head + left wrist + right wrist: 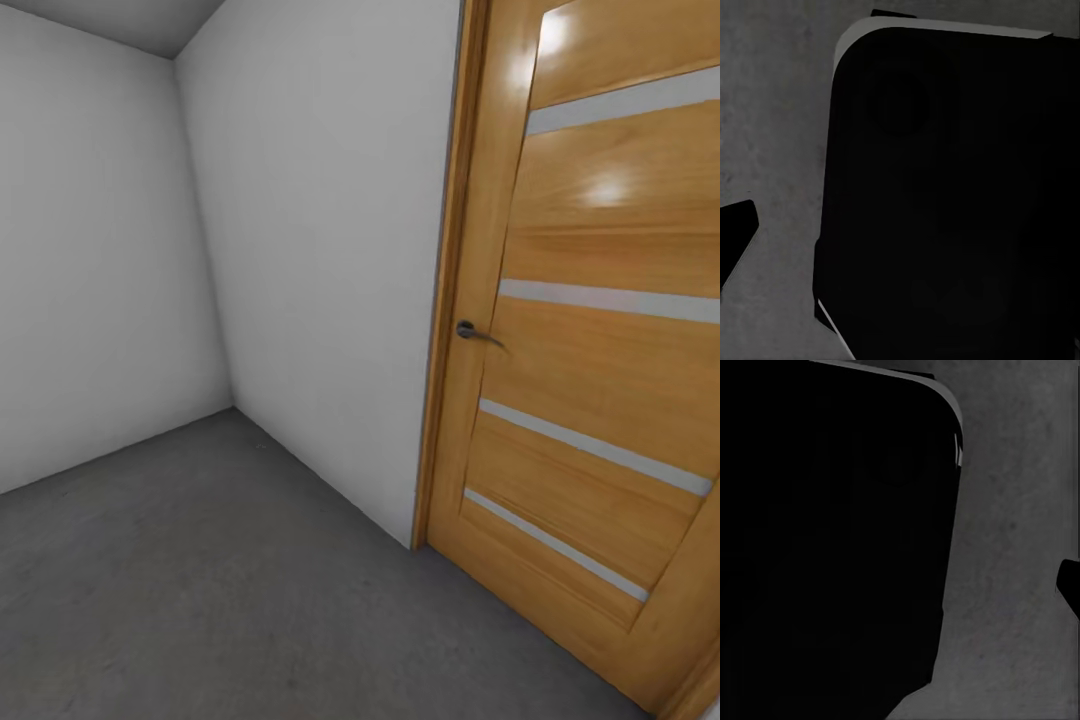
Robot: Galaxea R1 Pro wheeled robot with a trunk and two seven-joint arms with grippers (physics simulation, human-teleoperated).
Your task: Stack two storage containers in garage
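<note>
Grey concrete floor (200,580), white walls (320,250), wooden panel door (590,350) alongside.

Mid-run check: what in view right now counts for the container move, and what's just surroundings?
For the job:
- grey concrete floor, the garage surface to set a container on

Just surroundings:
- wooden panel door
- door handle
- white walls
- dark robot body
</note>
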